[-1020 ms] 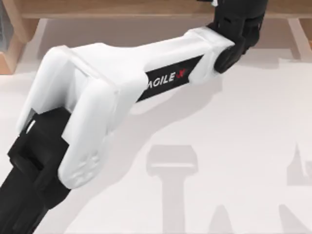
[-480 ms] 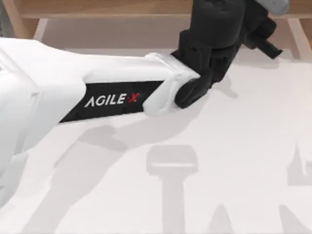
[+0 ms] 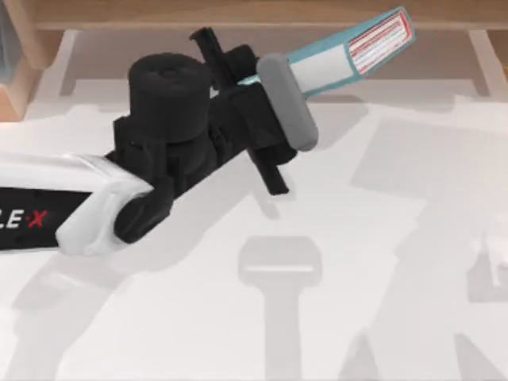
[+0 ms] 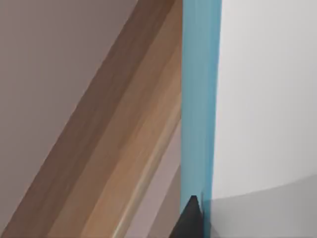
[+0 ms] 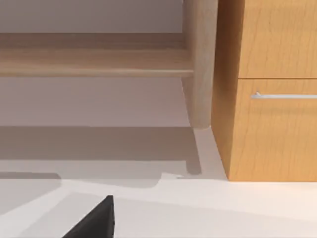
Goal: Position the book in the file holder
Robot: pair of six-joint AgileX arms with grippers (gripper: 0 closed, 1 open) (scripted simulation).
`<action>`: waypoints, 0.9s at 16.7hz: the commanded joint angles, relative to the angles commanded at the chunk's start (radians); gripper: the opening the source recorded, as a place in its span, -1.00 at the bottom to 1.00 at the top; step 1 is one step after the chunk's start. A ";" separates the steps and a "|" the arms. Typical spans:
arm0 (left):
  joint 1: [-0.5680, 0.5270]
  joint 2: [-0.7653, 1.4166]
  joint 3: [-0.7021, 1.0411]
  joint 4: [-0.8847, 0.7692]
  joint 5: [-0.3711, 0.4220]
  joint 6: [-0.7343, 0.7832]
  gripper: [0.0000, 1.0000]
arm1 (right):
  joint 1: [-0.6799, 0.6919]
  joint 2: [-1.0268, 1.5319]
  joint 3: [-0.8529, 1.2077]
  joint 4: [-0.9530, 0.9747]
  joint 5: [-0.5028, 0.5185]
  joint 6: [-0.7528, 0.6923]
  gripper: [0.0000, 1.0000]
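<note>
At the top view's far left edge stands a light tan wooden file holder (image 3: 17,71) with a slanted side wall; a sliver of greyish inside shows at the corner, and what it holds cannot be told. A long wooden shelf board (image 3: 238,14) runs across the back of the white table (image 3: 381,262).

The left arm reaches in from the left, its black left gripper (image 3: 266,99) raised over the back of the table, near the middle. It pinches the thin teal-blue book with a white face panel (image 3: 349,49) by one end. The book juts from the gripper toward the back right, tilted, its far end over the shelf board and well apart from the file holder. In the left wrist view the book's teal edge (image 4: 200,99) runs straight out from the fingers beside the wooden board (image 4: 129,139).

The label on the book's far end is fine red lines, too small to read. The white arm link carries the letters "LE X" (image 3: 24,220) on a black strip.

The right wrist view faces a wooden cabinet with a metal drawer handle (image 5: 277,94); a black fingertip shows low in it, and whether the right gripper (image 5: 96,220) is spread or closed cannot be told.
</note>
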 joint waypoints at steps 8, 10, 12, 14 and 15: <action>0.622 -0.127 -0.353 0.023 0.257 0.430 -1.00 | 0.000 0.000 0.000 0.000 0.000 0.000 1.00; 0.778 -0.127 -0.378 0.022 0.301 0.523 -1.00 | 0.000 0.000 0.000 0.000 0.000 0.000 1.00; 0.920 -0.119 -0.373 0.021 0.339 0.607 -1.00 | 0.000 0.000 0.000 0.000 0.000 0.000 1.00; 1.039 -0.102 -0.337 0.023 0.372 0.683 -1.00 | 0.000 0.000 0.000 0.000 0.000 0.000 1.00; 1.084 -0.088 -0.305 0.026 0.386 0.715 -1.00 | 0.000 0.000 0.000 0.000 0.000 0.000 1.00</action>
